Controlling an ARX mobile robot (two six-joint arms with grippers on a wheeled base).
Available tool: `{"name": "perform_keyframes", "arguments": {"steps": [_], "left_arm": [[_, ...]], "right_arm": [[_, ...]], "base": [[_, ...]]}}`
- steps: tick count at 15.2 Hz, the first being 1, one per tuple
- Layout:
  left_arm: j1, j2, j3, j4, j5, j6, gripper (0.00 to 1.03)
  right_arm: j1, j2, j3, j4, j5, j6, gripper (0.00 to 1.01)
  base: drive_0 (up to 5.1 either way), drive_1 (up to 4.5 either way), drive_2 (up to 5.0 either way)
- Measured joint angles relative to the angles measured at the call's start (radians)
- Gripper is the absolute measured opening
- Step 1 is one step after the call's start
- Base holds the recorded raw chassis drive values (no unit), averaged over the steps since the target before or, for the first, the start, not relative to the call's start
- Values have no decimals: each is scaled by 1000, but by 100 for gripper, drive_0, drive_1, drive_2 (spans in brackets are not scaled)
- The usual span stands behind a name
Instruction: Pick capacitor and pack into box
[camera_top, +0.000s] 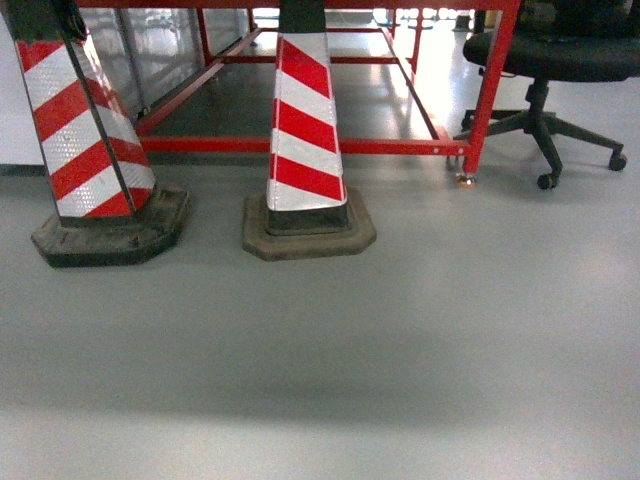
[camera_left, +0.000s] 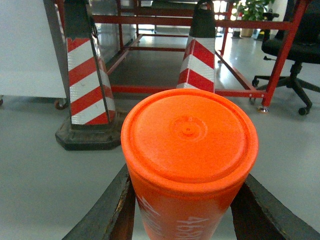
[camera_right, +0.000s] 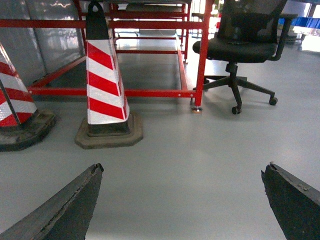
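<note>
The capacitor (camera_left: 190, 132), an orange cylinder with white lettering on its side, fills the middle of the left wrist view. My left gripper (camera_left: 187, 176) is shut on it, one dark finger pressing each side, and holds it above the grey floor. My right gripper (camera_right: 183, 168) is open with its fingers spread wide and only bare floor between them. The box is out of view in all three views. Neither gripper appears in the head view.
Two red-and-white striped cones (camera_top: 305, 130) (camera_top: 85, 130) on black bases stand ahead on the grey floor. Behind them runs a red metal frame (camera_top: 300, 145). A black office chair (camera_top: 560, 60) is at the right, and a white cabinet (camera_left: 27, 50) at the left.
</note>
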Motion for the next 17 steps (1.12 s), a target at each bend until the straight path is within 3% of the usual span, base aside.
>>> {"name": "perform_keyframes", "arguments": {"steps": [17], "left_arm": [[0, 0, 0, 2, 6, 0, 43]], "right_arm": [[0, 0, 0, -8, 3, 0, 98]], "base": [[-500, 245, 245]]}}
